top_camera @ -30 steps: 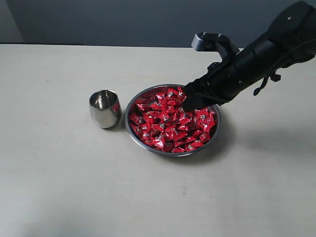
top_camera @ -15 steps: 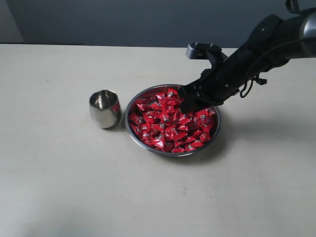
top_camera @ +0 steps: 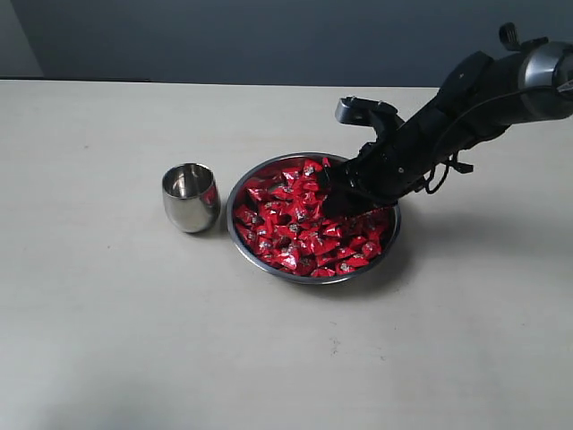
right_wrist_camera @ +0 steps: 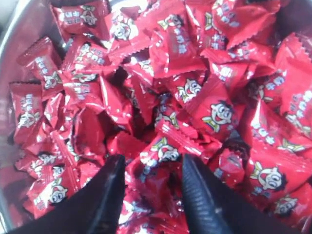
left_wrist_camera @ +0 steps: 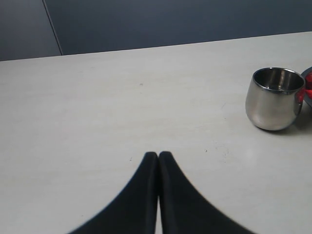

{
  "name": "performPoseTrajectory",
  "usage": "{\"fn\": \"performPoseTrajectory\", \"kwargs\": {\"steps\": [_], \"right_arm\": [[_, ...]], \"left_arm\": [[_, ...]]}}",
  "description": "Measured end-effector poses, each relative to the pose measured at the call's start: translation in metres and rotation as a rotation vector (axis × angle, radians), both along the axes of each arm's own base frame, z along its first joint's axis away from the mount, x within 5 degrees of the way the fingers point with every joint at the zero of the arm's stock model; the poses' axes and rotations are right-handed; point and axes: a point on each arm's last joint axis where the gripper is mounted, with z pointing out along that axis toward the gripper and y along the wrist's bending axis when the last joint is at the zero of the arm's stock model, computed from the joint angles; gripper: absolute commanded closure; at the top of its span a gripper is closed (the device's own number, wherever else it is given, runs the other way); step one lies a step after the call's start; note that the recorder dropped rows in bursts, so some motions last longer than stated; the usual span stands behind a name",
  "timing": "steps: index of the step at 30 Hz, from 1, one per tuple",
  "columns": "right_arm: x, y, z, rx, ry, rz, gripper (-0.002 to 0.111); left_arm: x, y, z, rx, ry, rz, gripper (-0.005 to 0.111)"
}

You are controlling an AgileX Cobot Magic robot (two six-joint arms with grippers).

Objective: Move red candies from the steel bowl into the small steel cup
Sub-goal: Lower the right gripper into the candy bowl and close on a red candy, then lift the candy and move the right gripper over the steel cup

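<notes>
- In the exterior view we see the steel bowl near the middle of the pale table, heaped with red candies. The small steel cup stands upright just beside the bowl, on its left.
- The right gripper comes in from the right, its tip down among the candies just right of the bowl's middle. From this angle we cannot tell how its jaws stand.
- In the left wrist view the left gripper has its two dark fingers pressed together and holds nothing, over bare table. The cup stands upright well apart from it, with a sliver of red candies just beside the cup at the frame's edge.
- In the right wrist view the right gripper has its fingers spread, tips sunk among the red candies. One wrapped candy lies in the gap between them. The bowl's steel wall shows at the edge of the pile.
</notes>
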Motion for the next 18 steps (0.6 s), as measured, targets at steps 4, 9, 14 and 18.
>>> {"fn": "performPoseTrajectory", "kwargs": {"steps": [4, 9, 14, 18], "right_arm": [[0.0, 0.002, -0.01, 0.011, 0.035, -0.023, 0.075], [0.0, 0.002, -0.013, 0.014, 0.046, -0.029, 0.109], [0.0, 0.001, -0.001, 0.011, 0.009, -0.015, 0.108], [-0.002, -0.004, 0.034, -0.003, -0.104, 0.028, 0.108]], "left_arm": [[0.0, 0.0, 0.0, 0.0, 0.0, 0.0, 0.106], [0.0, 0.0, 0.0, 0.0, 0.0, 0.0, 0.106], [0.0, 0.0, 0.0, 0.0, 0.0, 0.0, 0.106], [0.0, 0.0, 0.0, 0.0, 0.0, 0.0, 0.106]]}}
